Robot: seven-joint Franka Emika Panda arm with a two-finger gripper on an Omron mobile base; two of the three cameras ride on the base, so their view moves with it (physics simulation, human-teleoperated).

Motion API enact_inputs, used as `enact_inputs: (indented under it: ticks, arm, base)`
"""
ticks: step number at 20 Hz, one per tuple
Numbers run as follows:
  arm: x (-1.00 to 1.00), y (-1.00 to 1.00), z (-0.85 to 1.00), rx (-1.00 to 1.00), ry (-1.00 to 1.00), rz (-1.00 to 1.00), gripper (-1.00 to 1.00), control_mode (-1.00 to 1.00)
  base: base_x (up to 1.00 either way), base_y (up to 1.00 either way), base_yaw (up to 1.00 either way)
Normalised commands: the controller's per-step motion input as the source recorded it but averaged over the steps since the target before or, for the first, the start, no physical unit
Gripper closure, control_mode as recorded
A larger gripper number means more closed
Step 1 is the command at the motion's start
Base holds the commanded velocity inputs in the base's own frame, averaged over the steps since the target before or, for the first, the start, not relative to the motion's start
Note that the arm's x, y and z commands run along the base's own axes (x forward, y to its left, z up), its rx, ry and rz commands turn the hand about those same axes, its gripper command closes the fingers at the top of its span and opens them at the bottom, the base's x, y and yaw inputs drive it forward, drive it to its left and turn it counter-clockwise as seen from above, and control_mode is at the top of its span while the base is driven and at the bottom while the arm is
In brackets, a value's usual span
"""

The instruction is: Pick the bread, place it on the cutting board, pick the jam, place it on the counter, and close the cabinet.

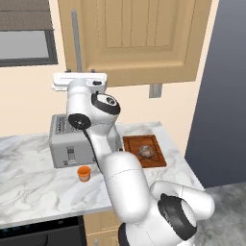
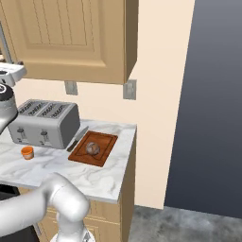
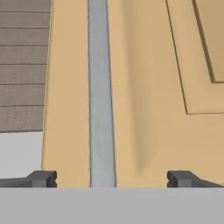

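The bread (image 1: 146,152) (image 2: 92,149), a small lumpy brown-grey loaf, rests on the reddish-brown cutting board (image 1: 158,159) (image 2: 107,142). The orange jam (image 1: 84,173) (image 2: 27,152) stands on the marble counter (image 1: 29,178) (image 2: 94,179) in front of the toaster. The tan cabinet (image 1: 144,38) (image 2: 71,33) has its door lying flush with the body in the right base view. My gripper (image 3: 112,178) is open and faces the door up close. The long metal bar handle (image 3: 103,87) (image 1: 76,38) runs between its fingertips, untouched. Nothing is held.
A silver toaster (image 1: 72,144) (image 2: 45,123) stands at the back of the counter, with a knife (image 2: 78,138) beside the board. A window with a blind (image 1: 24,29) is left of the cabinet. A dark grey wall (image 2: 212,104) rises past the counter's right end.
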Motion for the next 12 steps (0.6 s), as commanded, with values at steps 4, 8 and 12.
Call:
enact_inputs:
  ticks: [4,8,12]
  arm:
    - [0.32,0.00,0.00,0.00,0.00,0.00,-1.00,-1.00]
    - [0.28,0.00,0.00,0.00,0.00,0.00,-1.00,-1.00]
    - [0.20,0.00,0.00,0.00,0.00,0.00,-1.00,-1.00]
  base:
    - [0.00,0.00,0.00]
    - [0.00,0.00,0.00]
    - [0.00,0.00,0.00]
